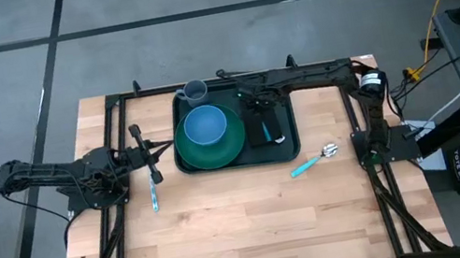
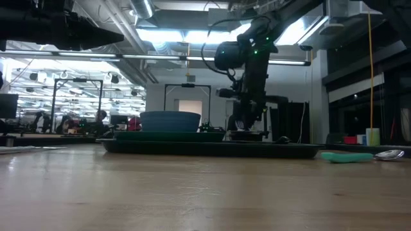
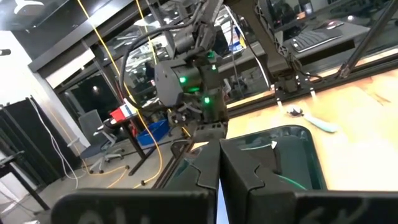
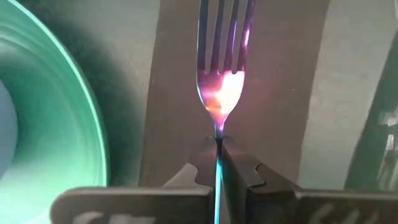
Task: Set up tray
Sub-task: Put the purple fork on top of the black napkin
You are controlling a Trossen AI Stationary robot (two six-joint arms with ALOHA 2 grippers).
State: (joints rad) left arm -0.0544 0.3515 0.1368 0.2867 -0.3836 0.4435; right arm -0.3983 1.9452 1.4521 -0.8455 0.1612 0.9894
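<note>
- Your large dark green rectangular plastic tray (image 1: 287, 148), with rounded corners and a raised rim, sits on the pale wooden table (image 1: 248, 230) toward its far edge, about midway across.
- On the tray's left half you see a round green plate (image 1: 215, 149) with a blue bowl (image 1: 206, 126) resting on it; a flat black rectangular napkin (image 1: 270, 130) lies on the right half.
- A small grey cup (image 1: 194, 91) stands at the tray's far left corner.
- Your right pincer (image 4: 219, 146) is over the napkin with its fingers clamped on the thin handle of a metal fork (image 4: 222, 68), whose tines point away over the napkin, just beside the plate.
- Your left pincer (image 3: 218, 163) has its fingers pressed together on nothing and hangs over the table left of the tray.
- A light-blue-handled utensil (image 1: 154, 198) lies on the table near the left arm.
- A spoon with a light blue handle (image 1: 312, 162) lies on the table just beyond the tray's near right corner.
</note>
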